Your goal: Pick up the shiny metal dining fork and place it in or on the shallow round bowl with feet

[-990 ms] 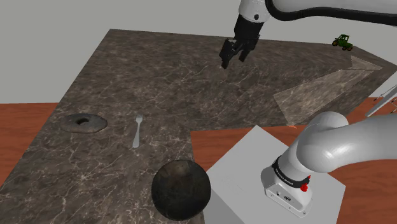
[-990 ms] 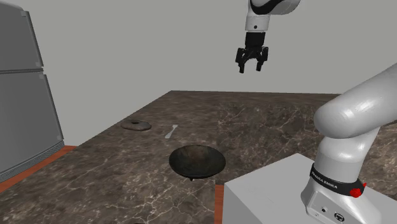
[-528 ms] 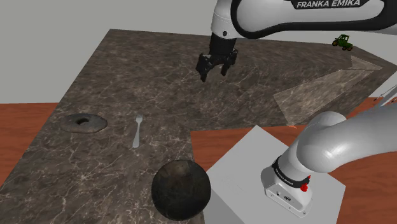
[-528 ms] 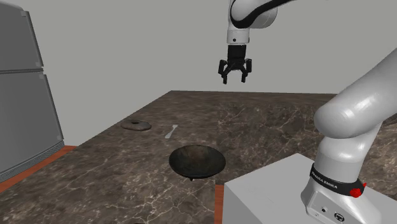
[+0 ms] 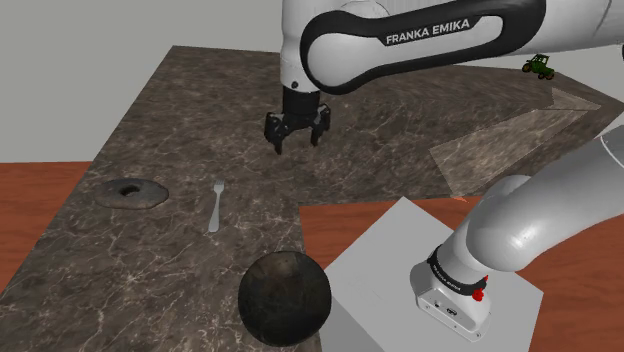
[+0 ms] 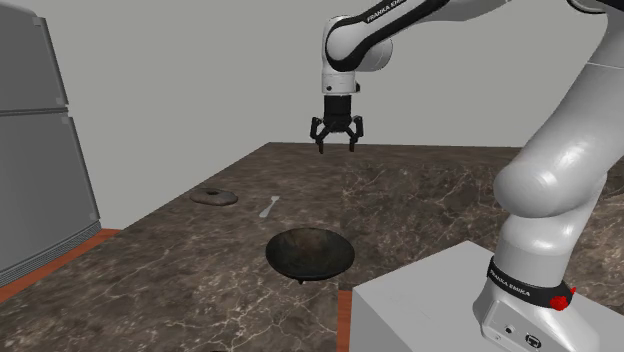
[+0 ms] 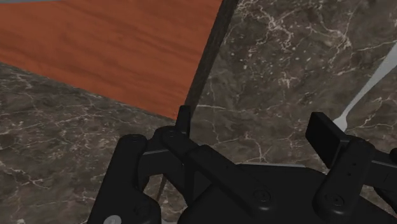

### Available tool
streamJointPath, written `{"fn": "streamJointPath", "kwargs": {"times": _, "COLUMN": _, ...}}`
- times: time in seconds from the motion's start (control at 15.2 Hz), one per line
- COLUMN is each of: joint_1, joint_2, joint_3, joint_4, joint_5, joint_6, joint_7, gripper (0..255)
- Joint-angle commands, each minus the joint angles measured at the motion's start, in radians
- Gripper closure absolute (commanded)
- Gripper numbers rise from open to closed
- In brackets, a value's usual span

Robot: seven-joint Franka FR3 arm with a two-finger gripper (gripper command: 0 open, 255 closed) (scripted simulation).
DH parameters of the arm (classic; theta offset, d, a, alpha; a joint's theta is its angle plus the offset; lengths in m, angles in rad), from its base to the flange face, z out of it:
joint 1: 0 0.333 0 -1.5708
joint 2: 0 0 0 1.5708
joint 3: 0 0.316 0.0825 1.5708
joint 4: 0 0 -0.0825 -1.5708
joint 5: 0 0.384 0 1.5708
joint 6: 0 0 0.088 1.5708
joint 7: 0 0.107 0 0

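Nothing is done yet — the fork (image 5: 215,205) lies on the tabletop (image 5: 200,110), left of centre in the shoulder view, apart from the empty bowl (image 5: 285,297) at bottom centre. The tool (image 5: 297,136) hangs above, fingers apart, empty — grasp and carry remain.

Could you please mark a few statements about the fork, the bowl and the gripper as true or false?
1. The shiny silver metal fork lies on the dark marble counter. True.
2. The black gripper holds the fork. False: its fingers stand open, empty, above the counter.
3. The dark round footed bowl is empty. True.
4. The small green toy tractor stands beside the bowl. False: it stands at the counter's far corner.
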Motion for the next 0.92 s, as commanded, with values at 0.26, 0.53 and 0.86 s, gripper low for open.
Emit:
{"fn": "streamJointPath", "kwargs": {"times": 0.26, "joint_1": 0.008, "joint_2": 0.234, "joint_3": 0.069, "joint_4": 0.134, "joint_5": -0.030, "joint_6": 0.055, "joint_7": 0.182, "gripper": 0}}
{"fn": "streamJointPath", "kwargs": {"times": 0.53, "joint_1": 0.033, "joint_2": 0.399, "joint_3": 0.092, "joint_4": 0.244, "joint_5": -0.070, "joint_6": 0.080, "joint_7": 0.301, "gripper": 0}}
{"fn": "streamJointPath", "kwargs": {"times": 0.86, "joint_1": 0.088, "joint_2": 0.609, "joint_3": 0.091, "joint_4": 0.412, "joint_5": -0.119, "joint_6": 0.089, "joint_7": 0.432, "gripper": 0}}
